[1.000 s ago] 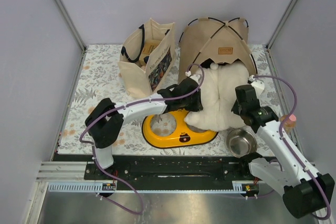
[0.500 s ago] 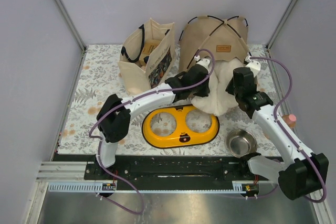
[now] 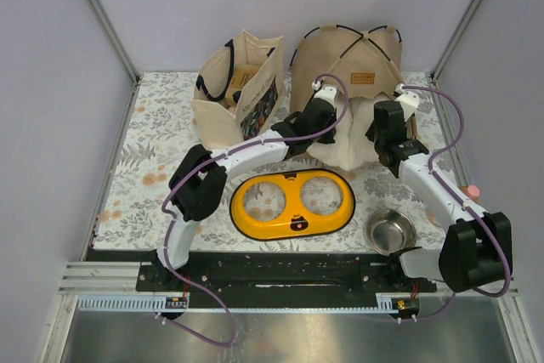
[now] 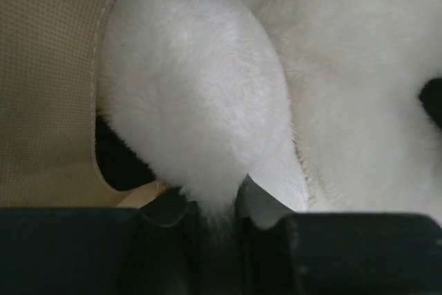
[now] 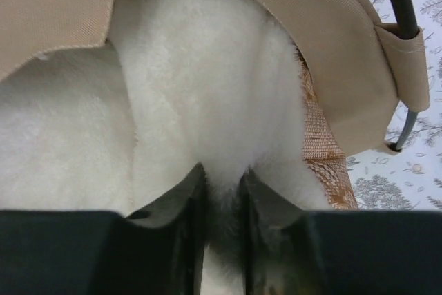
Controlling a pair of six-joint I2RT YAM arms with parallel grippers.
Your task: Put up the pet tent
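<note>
Tent of tan canvas with thin black poles (image 3: 340, 57) stands at the far right corner of the floral bench (image 3: 157, 150), its arched doorway facing the arms. A cream fluffy pillow (image 3: 353, 138) bulges from the doorway. The left hand (image 4: 221, 202) and right hand (image 5: 222, 183) each pinch a fold of it. The step appears to be bedding the pillow inside. The next move calls for an even push deeper, then release.

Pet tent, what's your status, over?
Left gripper, right gripper shut on fluffy pillow. Pillow partway inside pet tent doorway. No obstruction seen.
</note>
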